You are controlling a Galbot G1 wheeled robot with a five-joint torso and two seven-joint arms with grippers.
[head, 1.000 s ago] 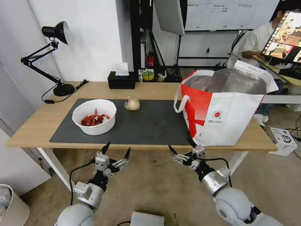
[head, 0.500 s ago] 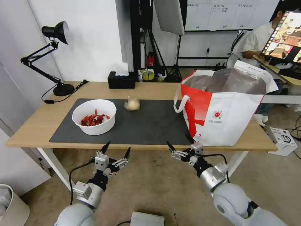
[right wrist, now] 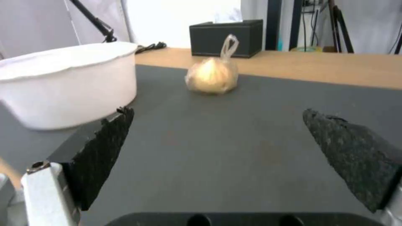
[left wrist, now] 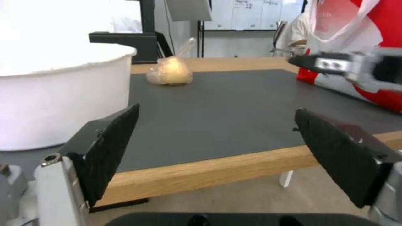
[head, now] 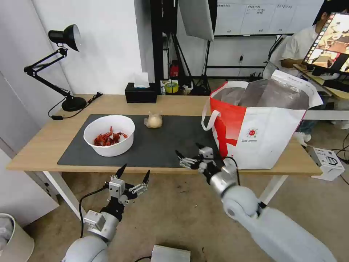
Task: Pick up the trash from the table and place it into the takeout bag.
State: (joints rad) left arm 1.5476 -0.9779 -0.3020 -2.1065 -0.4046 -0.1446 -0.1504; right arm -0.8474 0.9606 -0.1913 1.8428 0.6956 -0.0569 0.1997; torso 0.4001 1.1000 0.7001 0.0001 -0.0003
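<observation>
My right gripper [head: 189, 154] has advanced from below the front edge of the long light-wood table [head: 36, 153] to a position over the near part of the large dark grey mat [head: 174, 142], close beside the large white-and-red takeout bag with silver foil lining [head: 261, 127]. Its fingers are spread wide with nothing between them, as the right wrist view confirms [right wrist: 218, 157]. The small clear bag of beige stuff [head: 153, 120] lies on the far part of the mat, ahead of this gripper and well apart from it [right wrist: 212, 75]. The white round bowl of red shells [head: 109, 135] stands on the left part of the mat, untouched. My left gripper [head: 132, 175] is parked below the table edge, fingers spread and empty [left wrist: 218, 150]. Judgement: the reach phase is under way, the small bag is the probable target, and no grasp is made yet. Two pieces of trash lie on the table; neither is bagged yet.
</observation>
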